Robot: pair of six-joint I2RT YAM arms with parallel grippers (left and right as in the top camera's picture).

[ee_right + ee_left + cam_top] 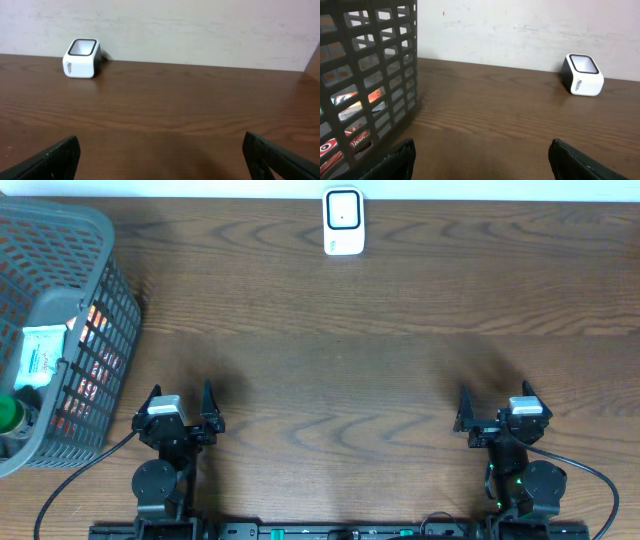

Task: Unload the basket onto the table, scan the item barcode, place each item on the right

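A white barcode scanner (343, 221) with a dark window stands at the table's far edge; it shows at the right in the left wrist view (582, 75) and at the left in the right wrist view (81, 58). A grey plastic basket (70, 235) at the far left holds packaged items, among them a pale blue-and-white pack (36, 357), a green-capped item (9, 414) and red packs seen through the mesh (351, 109). My left gripper (181, 402) rests open near the front edge, beside the basket. My right gripper (497, 402) is open at the front right, holding nothing.
The basket's mesh wall (370, 75) stands close to the left gripper's left finger. A pale wall runs behind the table's far edge (200, 30). Bare wood lies between both arms and the scanner.
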